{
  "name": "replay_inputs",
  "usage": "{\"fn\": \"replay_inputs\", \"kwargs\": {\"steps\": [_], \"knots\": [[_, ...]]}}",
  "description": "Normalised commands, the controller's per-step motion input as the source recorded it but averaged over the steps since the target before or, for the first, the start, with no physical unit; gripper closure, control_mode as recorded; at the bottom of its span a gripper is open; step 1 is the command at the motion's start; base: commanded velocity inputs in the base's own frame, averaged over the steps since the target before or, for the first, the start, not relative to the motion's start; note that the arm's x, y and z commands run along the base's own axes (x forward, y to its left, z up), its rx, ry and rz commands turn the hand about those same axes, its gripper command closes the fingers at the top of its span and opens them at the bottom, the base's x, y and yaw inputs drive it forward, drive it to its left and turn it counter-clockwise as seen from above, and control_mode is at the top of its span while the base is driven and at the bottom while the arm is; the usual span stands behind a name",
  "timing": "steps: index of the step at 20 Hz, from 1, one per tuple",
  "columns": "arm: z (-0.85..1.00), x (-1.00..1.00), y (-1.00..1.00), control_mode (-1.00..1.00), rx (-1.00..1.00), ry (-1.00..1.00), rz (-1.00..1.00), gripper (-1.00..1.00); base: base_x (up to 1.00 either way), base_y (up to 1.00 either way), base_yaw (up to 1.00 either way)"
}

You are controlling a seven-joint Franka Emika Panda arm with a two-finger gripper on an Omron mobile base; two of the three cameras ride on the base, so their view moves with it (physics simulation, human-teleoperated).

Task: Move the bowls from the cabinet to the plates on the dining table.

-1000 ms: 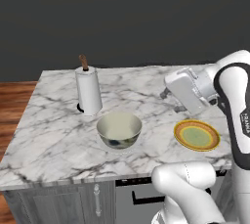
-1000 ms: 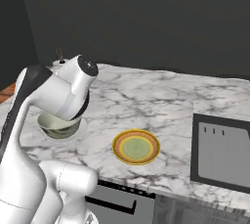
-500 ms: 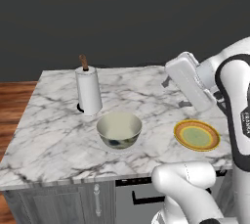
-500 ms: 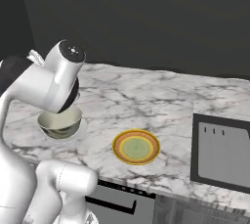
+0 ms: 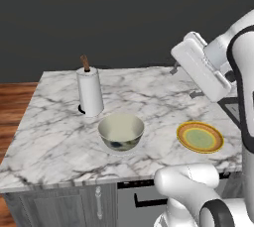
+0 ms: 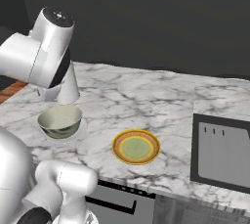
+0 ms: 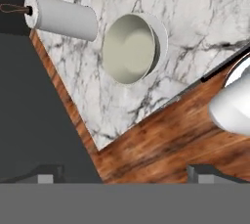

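- One bowl delivered: our end effector hangs wide open and empty, high above the tabletop.
- We see the cream bowl sitting on the white plate, beside the yellow-rimmed plate, which is bare.
- Next, we judge, fetch the second bowl from the cabinet.

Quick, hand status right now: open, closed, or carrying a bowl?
Hand: open, holding nothing; the cream bowl sits on the white plate, clear of the fingertips.
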Motion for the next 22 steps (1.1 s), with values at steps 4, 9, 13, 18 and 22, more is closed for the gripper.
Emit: {"fn": "replay_inputs", "kwargs": {"steps": [4,9,13,18,22], "knots": [[0.50,-0.20,-0.03,-1.00,-0.07,0.19,-0.10,-1.00,0.00,0.00,0.00],[0.31,-0.22,-0.03,-1.00,-0.07,0.15,-0.05,-1.00,0.00,0.00,0.00],[0.15,-0.32,0.00,-1.00,-0.07,0.01,-0.01,-1.00,0.00,0.00,0.00],[0.09,-0.32,0.00,-1.00,-0.05,0.00,0.00,-1.00,0.00,0.00,0.00],[0.08,-0.25,0.00,-1.00,-0.05,0.00,0.00,-1.00,0.00,0.00,0.00]]}}
